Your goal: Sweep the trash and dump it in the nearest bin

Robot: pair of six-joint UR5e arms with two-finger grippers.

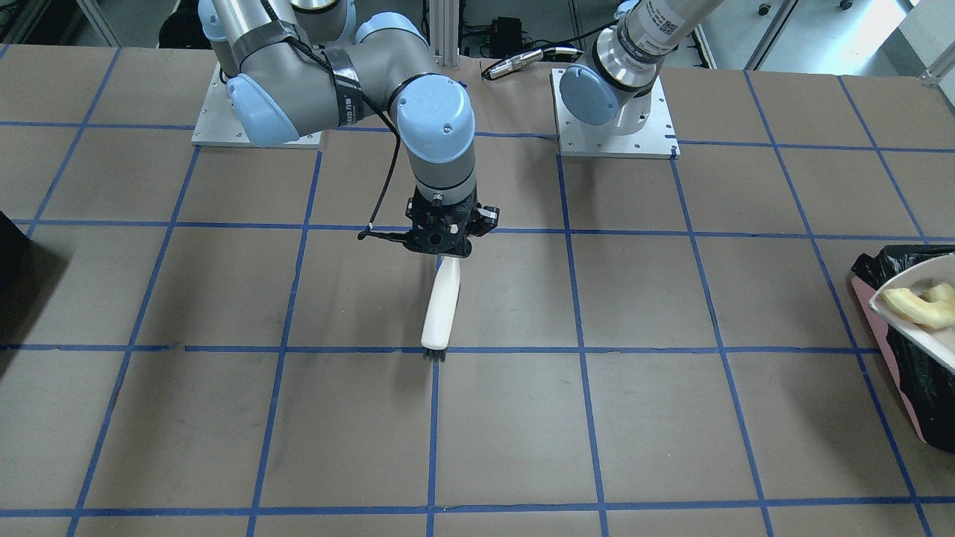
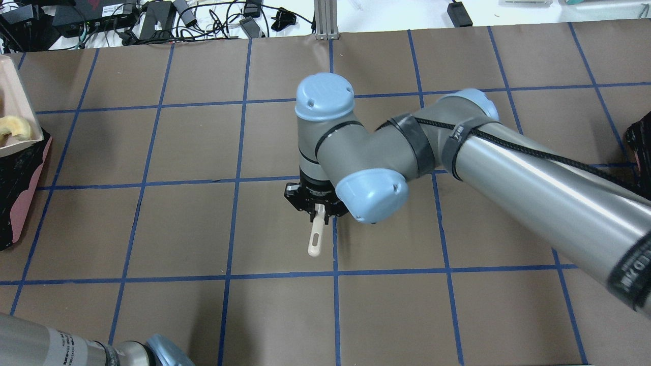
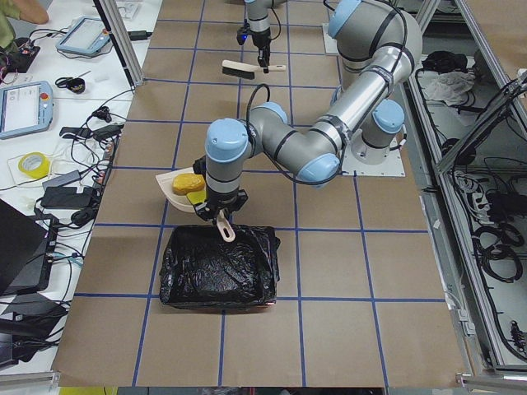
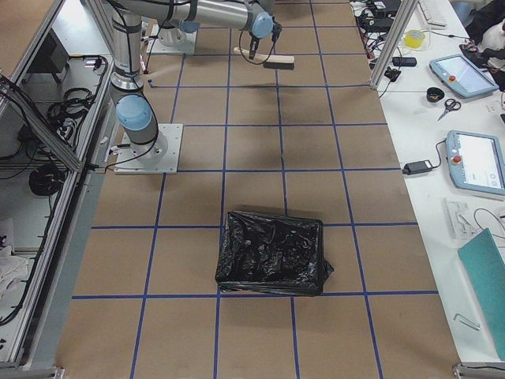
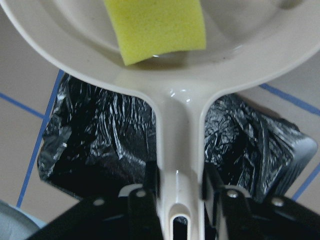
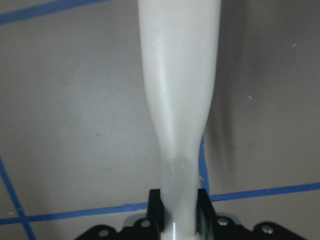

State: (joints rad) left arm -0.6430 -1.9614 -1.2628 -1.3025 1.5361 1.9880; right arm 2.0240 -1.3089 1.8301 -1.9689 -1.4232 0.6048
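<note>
front opposite overhead | sides from ends | wrists close | exteriors share table (image 1: pixel 522 432)

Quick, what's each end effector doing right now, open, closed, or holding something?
Left end effector: closed, holding the white dustpan by its handle.
Right end effector: closed, holding the white brush by its handle.

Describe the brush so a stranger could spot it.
Start at the middle of the blue-gridded table, where the right gripper is. It clamps the brush: a slim white handle tipped with short black bristles. The other white tool, the dustpan, is broad and holds trash at the bin.
</note>
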